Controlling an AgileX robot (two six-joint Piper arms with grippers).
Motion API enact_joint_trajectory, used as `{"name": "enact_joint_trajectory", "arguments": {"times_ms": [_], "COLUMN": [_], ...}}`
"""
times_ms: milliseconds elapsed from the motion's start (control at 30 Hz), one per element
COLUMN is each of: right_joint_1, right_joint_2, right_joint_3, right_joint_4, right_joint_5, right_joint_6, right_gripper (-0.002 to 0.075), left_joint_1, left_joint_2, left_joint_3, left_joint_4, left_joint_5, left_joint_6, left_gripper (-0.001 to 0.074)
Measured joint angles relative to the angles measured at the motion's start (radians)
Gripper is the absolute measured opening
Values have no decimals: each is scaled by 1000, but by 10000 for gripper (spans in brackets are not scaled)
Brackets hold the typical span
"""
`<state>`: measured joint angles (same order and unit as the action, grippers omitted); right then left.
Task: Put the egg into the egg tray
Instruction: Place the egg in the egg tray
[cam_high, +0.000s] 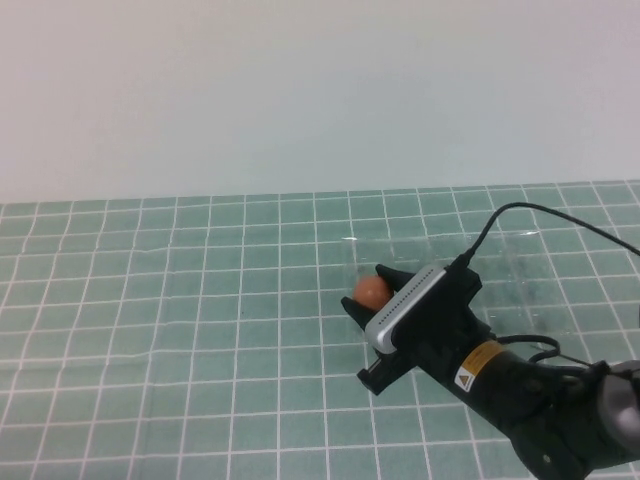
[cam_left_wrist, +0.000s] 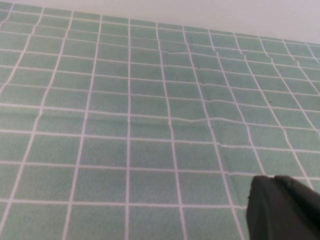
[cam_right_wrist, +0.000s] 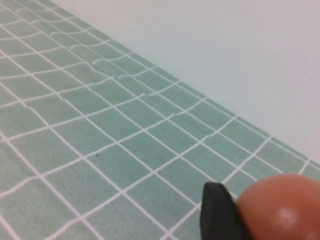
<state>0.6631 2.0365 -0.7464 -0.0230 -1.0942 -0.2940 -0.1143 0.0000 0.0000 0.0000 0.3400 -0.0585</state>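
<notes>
My right gripper (cam_high: 368, 292) is shut on the small orange-brown egg (cam_high: 371, 290) and holds it above the left edge of the egg tray (cam_high: 520, 265). The tray is clear plastic, shown only by faint glints on the green grid mat, and the right arm covers much of it. In the right wrist view the egg (cam_right_wrist: 282, 207) sits against one black fingertip (cam_right_wrist: 217, 212). My left gripper (cam_left_wrist: 282, 207) is out of the high view. Only a dark part of it shows in the left wrist view, over bare mat.
A green mat with a white grid (cam_high: 180, 300) covers the table up to a plain white wall at the back. A black cable (cam_high: 520, 210) loops from the right arm over the tray area.
</notes>
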Motion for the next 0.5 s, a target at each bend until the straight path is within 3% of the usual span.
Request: {"name": "enact_joint_trajectory", "arguments": {"times_ms": [500], "right_joint_1": [0], "right_joint_2": [111], "right_joint_3": [-6], "right_joint_4": [48], "right_joint_5": [-37], "right_joint_6": [-5], "right_gripper": [356], "left_joint_1": [0], "left_joint_2": [0], "left_joint_3": [0], "left_joint_4": [0], "left_joint_5": [0], "left_joint_6": [0], "left_gripper": [-1]}}
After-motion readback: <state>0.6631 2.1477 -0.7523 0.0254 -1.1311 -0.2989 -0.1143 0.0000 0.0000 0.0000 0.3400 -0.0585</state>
